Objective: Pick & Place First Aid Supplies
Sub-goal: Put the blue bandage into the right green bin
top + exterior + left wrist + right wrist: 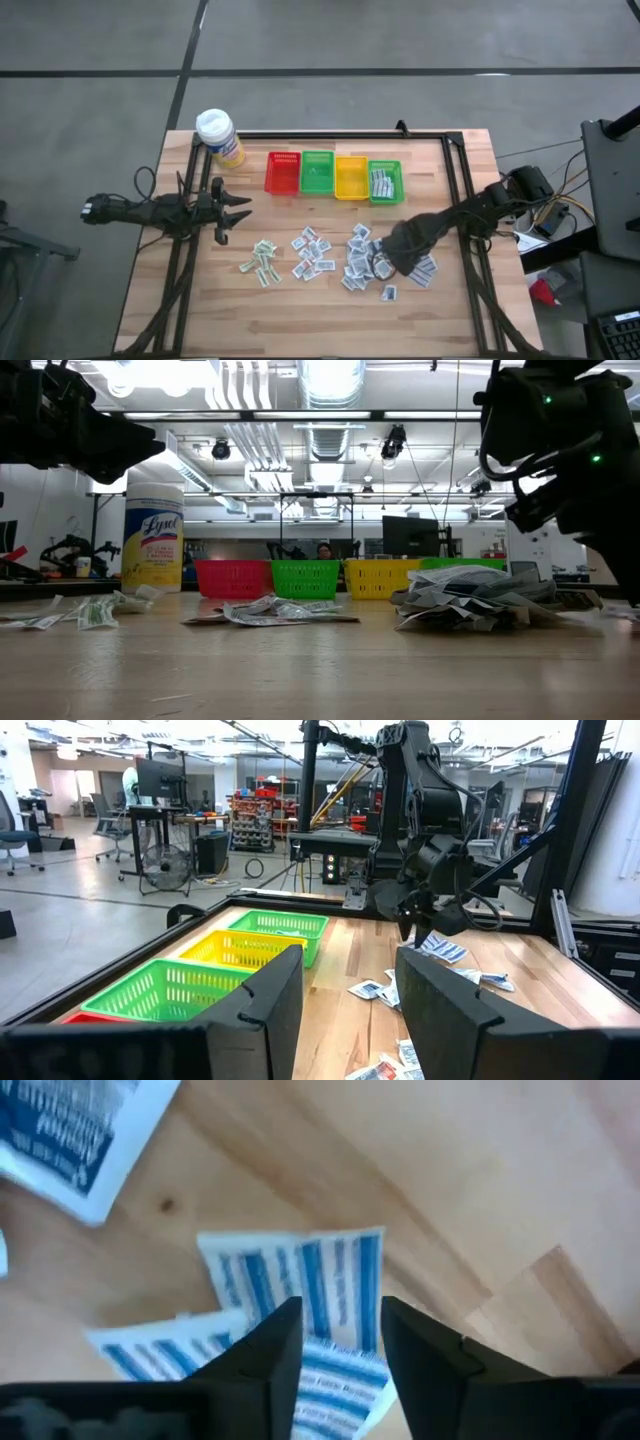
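The first aid supplies are small white packets with blue or green print, lying flat on the wooden table in three loose groups: left (pixel 262 260), middle (pixel 312 252) and a heap at the right (pixel 362 262). My right gripper (pixel 392 262) points down over that heap. It is open, and a blue-striped packet (pixel 300 1275) lies on the wood just beyond its fingertips (pixel 340 1330). The left wrist view shows this gripper (pixel 418 925) close above the packets. My left gripper (pixel 240 210) waits level at the table's left side, open (pixel 350 990) and with nothing in it.
Red (pixel 283 172), green (pixel 317 172), yellow (pixel 351 177) and a second green basket (pixel 386 182) stand in a row at the far side. The last one holds a few packets. A yellow bottle with a white cap (pixel 220 137) stands at the far left corner.
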